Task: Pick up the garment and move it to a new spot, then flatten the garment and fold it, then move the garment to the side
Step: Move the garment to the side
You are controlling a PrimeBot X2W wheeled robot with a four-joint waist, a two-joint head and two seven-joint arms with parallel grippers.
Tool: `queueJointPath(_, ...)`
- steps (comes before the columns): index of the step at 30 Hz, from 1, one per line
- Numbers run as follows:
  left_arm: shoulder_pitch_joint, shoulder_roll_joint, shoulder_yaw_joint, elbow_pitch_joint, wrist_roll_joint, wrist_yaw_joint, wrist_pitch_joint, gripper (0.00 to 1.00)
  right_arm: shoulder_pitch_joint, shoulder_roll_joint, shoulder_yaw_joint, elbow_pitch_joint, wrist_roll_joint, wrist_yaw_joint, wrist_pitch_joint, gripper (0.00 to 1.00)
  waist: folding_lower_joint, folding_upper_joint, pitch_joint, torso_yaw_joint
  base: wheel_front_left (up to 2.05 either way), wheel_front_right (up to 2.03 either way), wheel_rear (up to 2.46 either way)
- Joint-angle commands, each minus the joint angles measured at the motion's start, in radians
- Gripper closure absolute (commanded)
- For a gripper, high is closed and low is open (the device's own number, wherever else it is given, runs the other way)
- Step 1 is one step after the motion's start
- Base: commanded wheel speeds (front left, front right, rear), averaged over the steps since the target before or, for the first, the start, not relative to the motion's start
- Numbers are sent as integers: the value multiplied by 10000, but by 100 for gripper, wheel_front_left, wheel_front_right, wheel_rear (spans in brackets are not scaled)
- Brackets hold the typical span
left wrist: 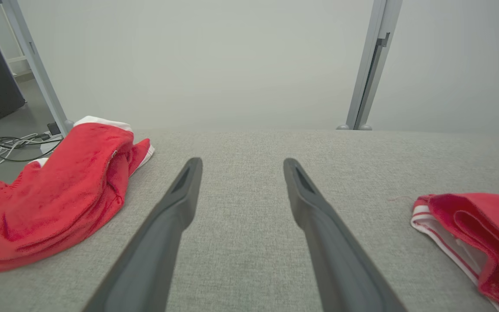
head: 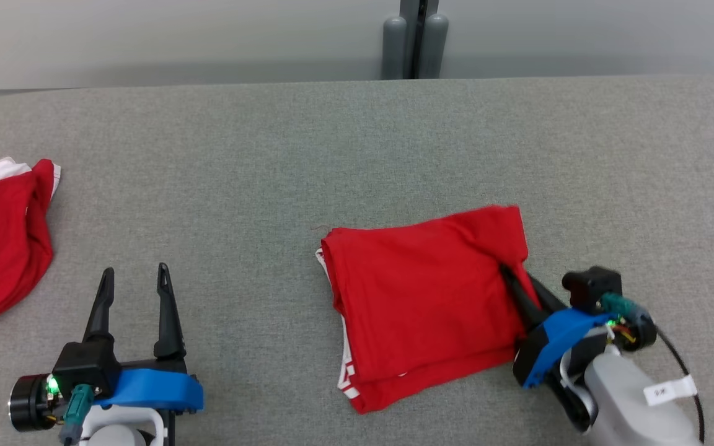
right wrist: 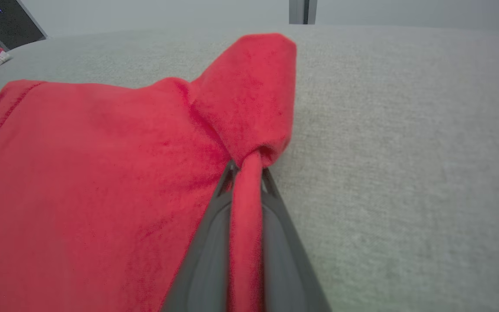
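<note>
A small white tag [head: 669,391] on the right arm's cable bears illegible marks.

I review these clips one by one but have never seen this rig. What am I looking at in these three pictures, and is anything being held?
A two-armed robot works at a grey padded table. The top picture comes from its head camera; the other two look along each arm's fingers. The left end effector hovers open with nothing between its fingers. The right end effector is shut on a pinch of the folded red garment at its right edge. A second, crumpled red garment lies at the far left.
</note>
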Motion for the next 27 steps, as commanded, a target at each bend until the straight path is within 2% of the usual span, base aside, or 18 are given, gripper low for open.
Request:
queueJointPath(1, -229, 11, -6, -173, 26, 9, -22, 0, -690, -296, 41, -66, 11, 1, -210, 100, 0, -1, 121, -50, 0, 0, 0)
queueJointPath(5, -393, 19, -21, -321, 75, -11, -22, 0, -1493, -778, 232, -72, -137, 1, -304, 100, 0, -1, 401, -108, 0, 0, 0)
queueJointPath(12, -992, 119, -174, -936, 279, -25, -22, 0, -3572, -2303, 420, -34, 32, 1, -200, 100, 0, -1, 1462, -390, 0, 0, 0)
queueJointPath(18, -1402, 298, -208, -1858, 566, 112, -21, 0, -5077, -3550, 486, 82, 408, 0, -134, 100, 0, -1, 2599, -1159, 0, 0, 0)
queueJointPath(27, -1599, 942, -87, -3809, 1023, 288, 516, 0, -6641, -4514, 498, 610, 1179, 1, -191, 100, 0, -1, 4021, -2621, 0, 0, 0)
